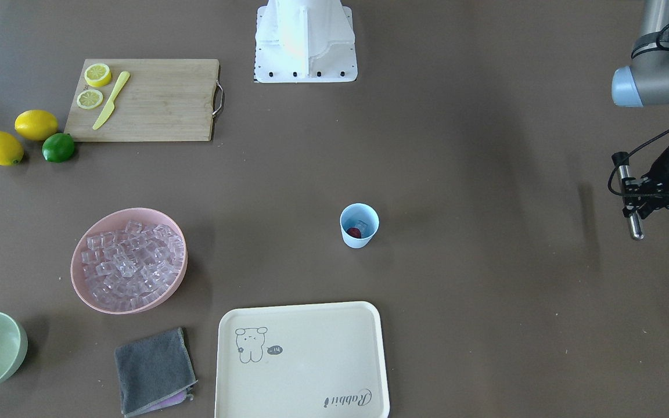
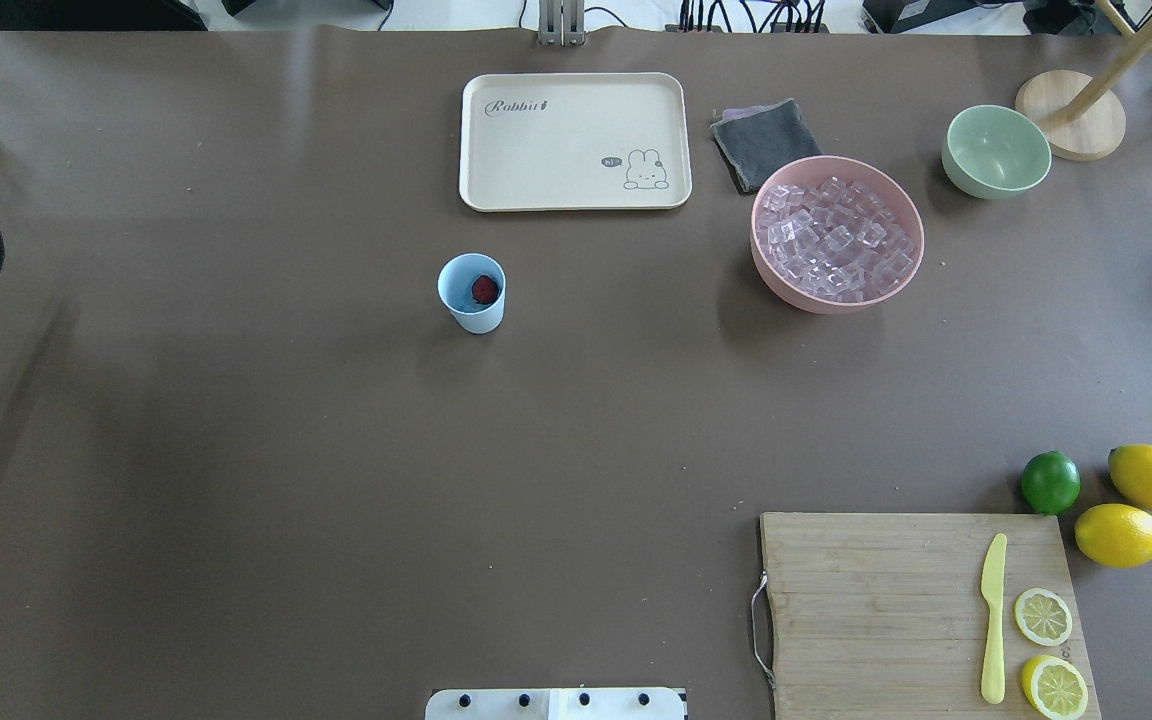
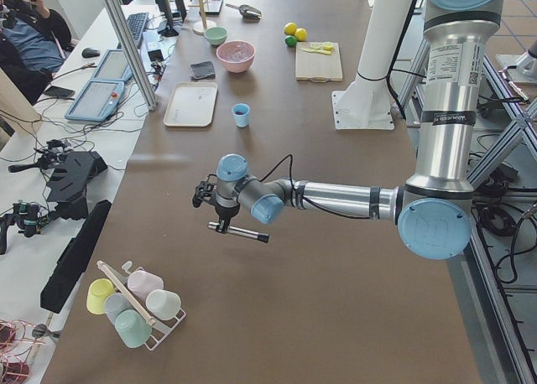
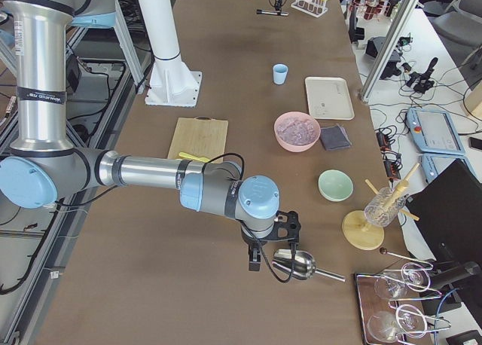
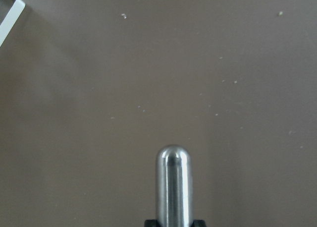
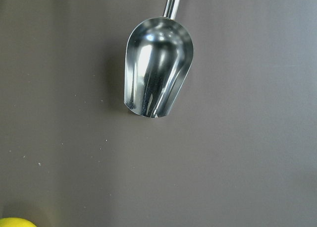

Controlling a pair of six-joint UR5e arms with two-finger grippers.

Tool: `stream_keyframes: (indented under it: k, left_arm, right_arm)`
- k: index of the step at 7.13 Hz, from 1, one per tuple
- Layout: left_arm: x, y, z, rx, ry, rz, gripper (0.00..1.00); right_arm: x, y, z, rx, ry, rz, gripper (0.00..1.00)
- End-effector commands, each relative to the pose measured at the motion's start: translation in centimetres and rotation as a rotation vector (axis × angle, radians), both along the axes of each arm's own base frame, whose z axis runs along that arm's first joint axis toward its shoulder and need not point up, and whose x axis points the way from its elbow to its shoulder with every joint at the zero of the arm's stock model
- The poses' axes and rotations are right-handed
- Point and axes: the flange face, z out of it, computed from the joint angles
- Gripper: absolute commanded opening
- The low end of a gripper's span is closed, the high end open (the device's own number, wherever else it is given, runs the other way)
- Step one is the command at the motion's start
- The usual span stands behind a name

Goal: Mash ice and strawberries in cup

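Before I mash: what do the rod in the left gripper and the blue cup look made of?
The rod looks like polished steel: mirror-bright grey with sharp highlights. The cup is probably plastic: opaque matte light blue, thin pale rim, no glare.

Desk (image 2: 236, 450) brown. Cup (image 2: 474, 318) light blue, red strawberry (image 2: 484, 289) in it. Pink bowl (image 2: 836, 305) w/ clear ice (image 2: 833, 240). Other bowl (image 2: 976, 180) pale green. Tray (image 2: 556, 130) cream w/ bunny pic. Cloth (image 2: 766, 140) grey. 2 lemons (image 2: 1119, 535) yellow, lime (image 2: 1050, 482) green. Knife (image 2: 993, 620) yellow. Stick (image 5: 173, 187) & scoop (image 6: 157, 73) shiny silver.
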Motion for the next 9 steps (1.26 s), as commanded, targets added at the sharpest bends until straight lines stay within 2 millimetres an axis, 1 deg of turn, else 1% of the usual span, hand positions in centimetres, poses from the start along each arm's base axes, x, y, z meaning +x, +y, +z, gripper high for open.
stream_keyframes:
  k: [1, 3, 4, 5, 6, 7, 8, 9]
  left_arm:
    - [-1.1, 2.3, 5.0, -0.007, 0.015, -0.024, 0.26]
    - [-0.5, 2.4, 4.7, -0.053, 0.057, -0.099, 0.27]
    - [-0.3, 2.2, 4.4, -0.055, 0.062, -0.097, 0.27]
    - [-0.3, 2.2, 4.4, -0.058, 0.065, -0.097, 0.3]
    - [-0.2, 2.3, 4.4, -0.061, 0.066, -0.096, 0.59]
    - [-0.2, 2.3, 4.8, -0.063, 0.062, -0.092, 0.98]
    - [-0.1, 2.0, 4.6, -0.06, 0.065, -0.092, 0.98]
    - [0.2, 2.0, 4.2, -0.062, 0.085, -0.073, 0.98]
  right_arm:
    - [0.1, -0.2, -0.2, 0.002, -0.001, 0.004, 0.99]
    - [0.1, -0.2, -0.3, 0.005, -0.002, 0.003, 0.99]
    - [0.1, -0.1, -0.1, 0.002, -0.004, 0.003, 0.99]
    - [0.1, 0.0, 0.0, 0.002, -0.003, 0.002, 0.99]
    - [0.1, -0.1, -0.2, 0.004, -0.001, 0.002, 0.99]
    - [0.1, -0.1, -0.2, 0.004, -0.001, 0.002, 0.99]
    - [0.1, 0.1, -0.2, 0.003, -0.001, 0.004, 0.99]
    - [0.2, -0.6, -0.7, 0.006, -0.004, 0.006, 0.99]
